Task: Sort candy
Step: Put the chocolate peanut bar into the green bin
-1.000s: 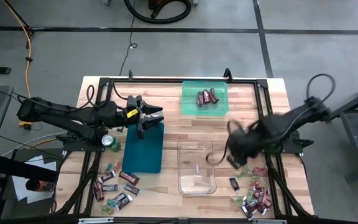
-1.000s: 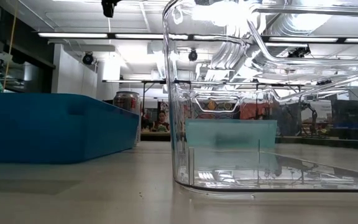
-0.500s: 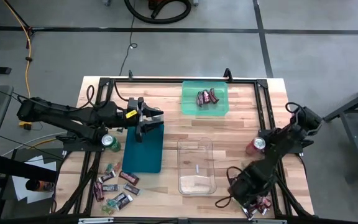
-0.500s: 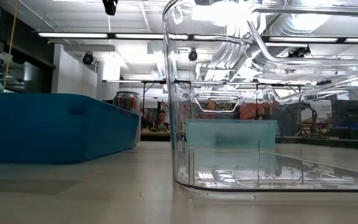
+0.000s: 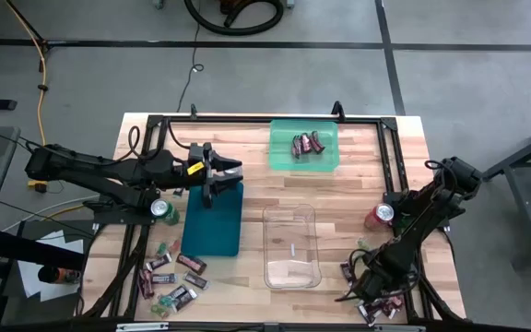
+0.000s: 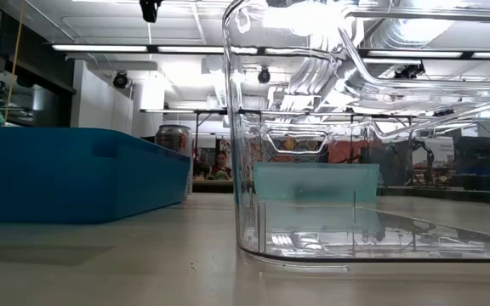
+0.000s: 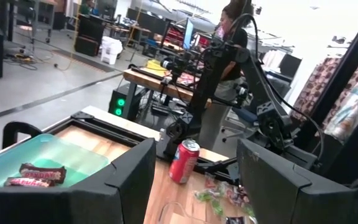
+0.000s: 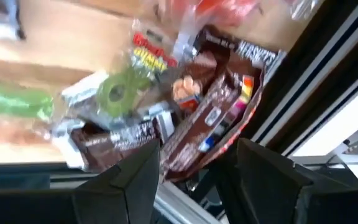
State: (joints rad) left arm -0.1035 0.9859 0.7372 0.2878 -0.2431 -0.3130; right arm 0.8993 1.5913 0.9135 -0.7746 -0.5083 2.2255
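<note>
Candy lies in three places. One loose pile [image 5: 169, 277] is at the near left and another [image 5: 383, 297] at the near right; a few dark red bars [image 5: 309, 143] lie in the green tray [image 5: 279, 157]. My right gripper [image 5: 365, 288] hangs open, slanting down over the near-right pile. In its wrist view the gripper [image 8: 197, 168] has a brown bar [image 8: 213, 118] just beyond its fingertips; I cannot tell whether they touch it. My left gripper [image 5: 233, 175] waits open and level above the far end of the blue bin [image 5: 212, 226], with nothing between its fingers [image 7: 129, 180].
A clear bin [image 5: 291, 247] stands mid-table beside the blue bin. A green can [image 5: 162, 211] stands left of the blue bin and a red can [image 5: 379, 216] at the right rail. The black frame rail [image 8: 328, 99] runs close beside the right pile. A person [image 7: 232, 25] stands beyond the table.
My right gripper has swung from beside the clear bin's right side toward the table's near edge, come down over the near-right candy pile, and rolled and tipped downward on the way.
</note>
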